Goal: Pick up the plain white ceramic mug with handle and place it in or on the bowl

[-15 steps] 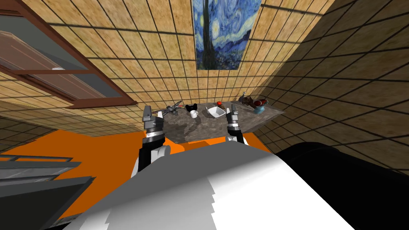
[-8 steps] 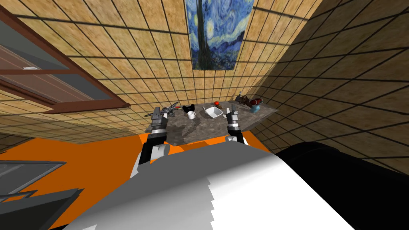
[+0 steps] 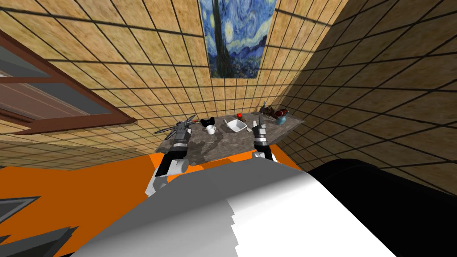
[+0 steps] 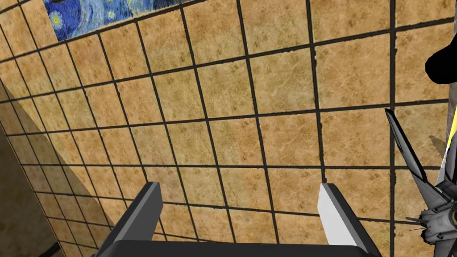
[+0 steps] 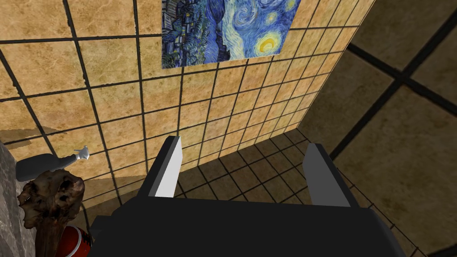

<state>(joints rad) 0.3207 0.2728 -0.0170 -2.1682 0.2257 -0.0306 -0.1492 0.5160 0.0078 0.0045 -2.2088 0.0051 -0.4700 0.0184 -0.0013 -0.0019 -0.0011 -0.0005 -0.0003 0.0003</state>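
White mug (image 3: 210, 129) lies ahead, between your spread-fingered left gripper (image 4: 241, 186) and right gripper (image 5: 244, 142), touching neither; details barely discernible.

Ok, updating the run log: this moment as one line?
left gripper: open, empty | right gripper: open, empty | white mug: upright on table, untouched | white bowl: beside mug, apart

Tan tiled walls (image 3: 147, 67) are meeting in a corner, with the right wall (image 3: 379, 89) lying in shade. A swirling blue painting (image 3: 234, 35) is hanging above a grey stone tabletop (image 3: 223, 143). A brown-framed window (image 3: 67, 107) is sitting at the left, and an orange floor (image 3: 102, 187) is showing below.
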